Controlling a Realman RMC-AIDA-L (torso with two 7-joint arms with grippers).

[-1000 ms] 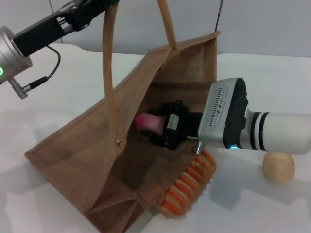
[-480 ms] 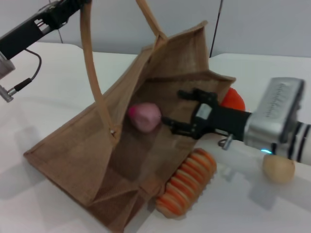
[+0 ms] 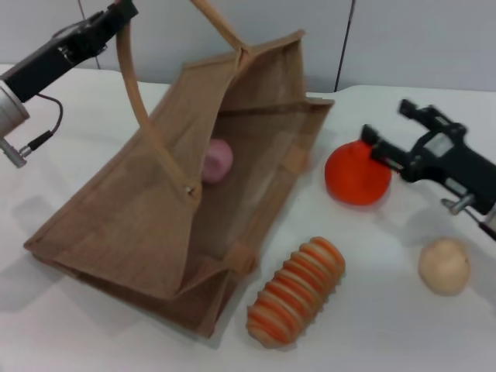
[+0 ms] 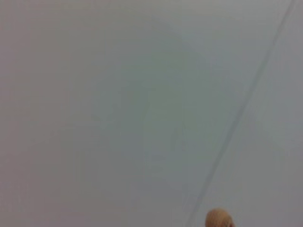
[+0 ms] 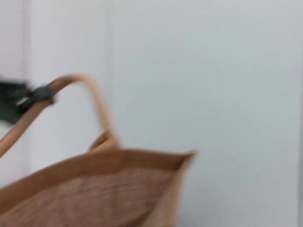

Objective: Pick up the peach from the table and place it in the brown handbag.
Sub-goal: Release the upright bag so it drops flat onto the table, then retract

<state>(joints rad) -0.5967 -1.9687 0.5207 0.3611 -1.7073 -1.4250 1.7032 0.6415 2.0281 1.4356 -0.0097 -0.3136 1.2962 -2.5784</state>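
Right end effector [image 3: 394, 130] sits at the right of the frame, fingers spread and empty, just beside the orange fruit [image 3: 356, 173]. Left end effector [image 3: 116, 17], upper left, is clamped on a loop handle [image 3: 133, 85] of the brown handbag [image 3: 132, 217]. Inside the bag lies the peach [image 3: 216, 160], near frame centre on the white counter [image 3: 387, 325].

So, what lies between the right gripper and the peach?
In the head view, the orange fruit and the brown handbag wall lie between the right gripper and the peach.
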